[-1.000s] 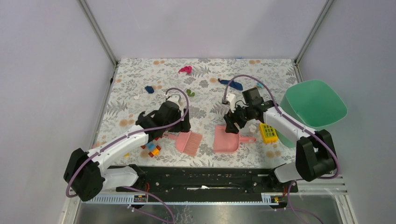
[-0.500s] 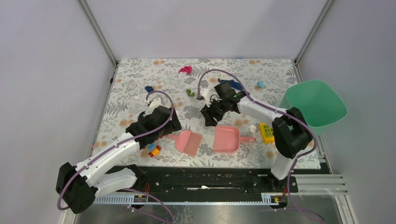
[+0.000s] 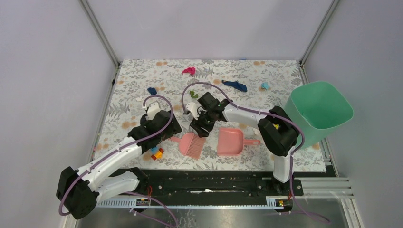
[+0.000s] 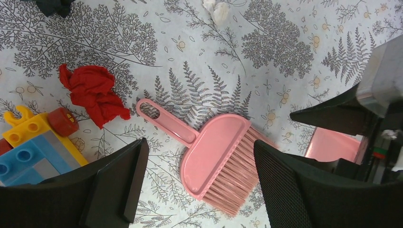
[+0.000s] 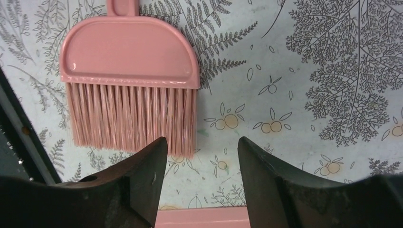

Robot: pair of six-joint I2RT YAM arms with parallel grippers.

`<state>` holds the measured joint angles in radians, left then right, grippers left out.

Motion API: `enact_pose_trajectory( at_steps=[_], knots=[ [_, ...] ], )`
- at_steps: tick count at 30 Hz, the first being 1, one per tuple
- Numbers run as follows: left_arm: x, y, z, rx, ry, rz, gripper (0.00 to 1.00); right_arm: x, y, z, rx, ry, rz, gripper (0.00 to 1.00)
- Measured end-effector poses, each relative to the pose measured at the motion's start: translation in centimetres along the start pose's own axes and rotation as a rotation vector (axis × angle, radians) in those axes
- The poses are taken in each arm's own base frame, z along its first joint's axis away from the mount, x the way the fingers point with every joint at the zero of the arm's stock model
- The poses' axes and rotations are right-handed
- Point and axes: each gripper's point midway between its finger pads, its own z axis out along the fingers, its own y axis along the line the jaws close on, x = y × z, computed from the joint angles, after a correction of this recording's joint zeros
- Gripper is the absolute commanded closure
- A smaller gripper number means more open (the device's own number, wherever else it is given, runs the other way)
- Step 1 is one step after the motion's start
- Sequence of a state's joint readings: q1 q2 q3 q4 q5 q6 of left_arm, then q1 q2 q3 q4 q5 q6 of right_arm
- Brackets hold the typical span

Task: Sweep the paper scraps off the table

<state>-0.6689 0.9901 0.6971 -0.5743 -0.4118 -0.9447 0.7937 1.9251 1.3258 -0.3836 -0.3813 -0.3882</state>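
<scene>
Paper scraps lie on the leaf-printed table: magenta, two dark blue, teal and green. The left wrist view shows a red crumpled scrap and a white one. A pink brush lies flat beside a pink dustpan. My left gripper is open and empty above the brush, its jaws standing either side of it. My right gripper is open and empty, hovering just past the bristle tips.
A green bin stands off the table's right edge. Colourful toy bricks lie near the front left, under my left arm, and show in the left wrist view. The dustpan's edge is right below my right gripper.
My right gripper has swung left from above the dustpan to the brush's bristle end. My left arm has shifted a little left and toward the front. Brush and dustpan have not moved.
</scene>
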Motion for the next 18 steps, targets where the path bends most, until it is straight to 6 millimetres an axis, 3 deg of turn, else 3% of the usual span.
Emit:
enact_pose_trajectory(
  at_steps=[14,18],
  knots=[
    [-1.4,1.2,-0.3,-0.027,-0.065,-0.065,0.19,1.1,-0.1,2.1,0.065,0.081,-0.028,0.64],
    [-1.6,1.2,-0.4,-0.017,-0.075,-0.073,0.19,1.4,-0.1,2.4,0.073,0.095,-0.036,0.86]
  ],
)
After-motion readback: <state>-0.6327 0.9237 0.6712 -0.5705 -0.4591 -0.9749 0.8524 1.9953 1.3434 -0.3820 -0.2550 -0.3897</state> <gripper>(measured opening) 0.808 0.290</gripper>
